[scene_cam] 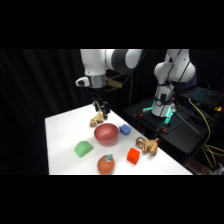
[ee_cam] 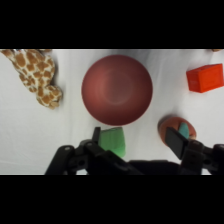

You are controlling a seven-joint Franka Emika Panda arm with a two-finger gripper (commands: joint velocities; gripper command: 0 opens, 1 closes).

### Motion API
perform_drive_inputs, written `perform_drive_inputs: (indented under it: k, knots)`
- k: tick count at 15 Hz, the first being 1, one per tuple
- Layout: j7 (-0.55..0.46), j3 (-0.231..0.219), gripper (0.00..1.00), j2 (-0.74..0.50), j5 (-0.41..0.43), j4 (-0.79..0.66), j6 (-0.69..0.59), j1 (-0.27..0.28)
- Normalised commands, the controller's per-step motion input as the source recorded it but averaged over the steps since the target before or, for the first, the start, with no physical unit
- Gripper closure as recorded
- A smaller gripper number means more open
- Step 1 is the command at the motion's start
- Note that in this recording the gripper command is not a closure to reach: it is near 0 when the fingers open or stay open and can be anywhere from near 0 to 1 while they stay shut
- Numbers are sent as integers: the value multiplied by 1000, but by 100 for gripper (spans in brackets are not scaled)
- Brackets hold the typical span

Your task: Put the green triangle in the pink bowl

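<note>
Bare table left of green triangle

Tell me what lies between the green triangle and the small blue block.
The pink bowl lies between the green triangle and the blue block, with nothing else on that stretch. The side view shows this.

On the white bench, the round reddish-pink bowl serves as landmark. The small bright green wedge-shaped block lies left of it and nearer the camera. The small blue block sits just right. The red cube lies front-right, the orange-red fruit-like ball directly before it, one spotted plush toy behind.
</note>
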Motion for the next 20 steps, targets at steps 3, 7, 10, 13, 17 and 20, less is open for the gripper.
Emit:
perform_drive_inputs:
  k: [3,7,10,13,17,20]
  knots:
    - [-116,33,0,294,-79,361,-55,-2]
    - [-136,42,0,387,-69,514,-145,8]
    - [-157,40,0,443,-56,595,-217,6]
    - [-172,29,0,451,-60,624,-268,-2]
    - [-184,7,0,414,-86,642,-305,-19]
    - [-207,-1,0,392,-103,620,-283,-34]
